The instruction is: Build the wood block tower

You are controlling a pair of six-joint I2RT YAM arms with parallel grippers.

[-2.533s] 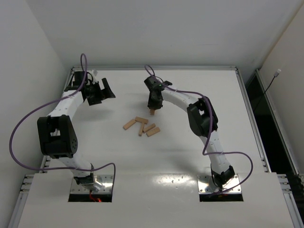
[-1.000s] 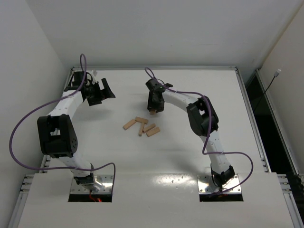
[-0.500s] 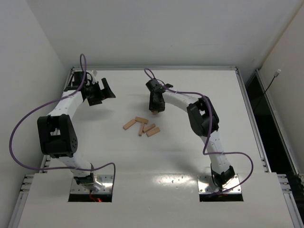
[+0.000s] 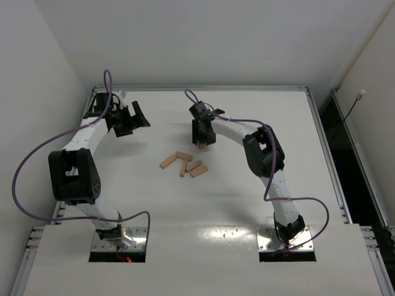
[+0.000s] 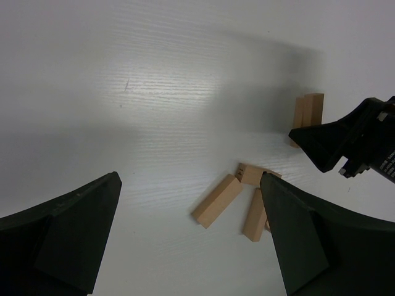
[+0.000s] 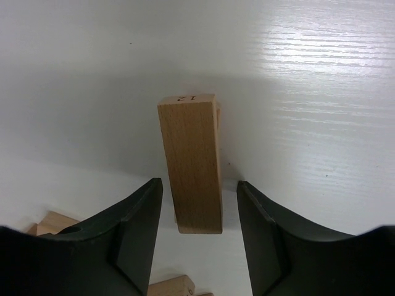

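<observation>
The right gripper (image 6: 199, 188) straddles the upright tower (image 6: 191, 160) at far centre, jaws parted and clear of it, loose blocks (image 4: 184, 164) lying just nearer, while the left gripper (image 5: 190, 179) gapes empty far left.

top external: high at the near edge, looking down over the whole bench (image 4: 154, 203). left wrist: low, slanted, from well off, takes in loose wood blocks (image 5: 217, 201) and the tower (image 5: 308, 114). right wrist: close on that same tower, facing down.
</observation>
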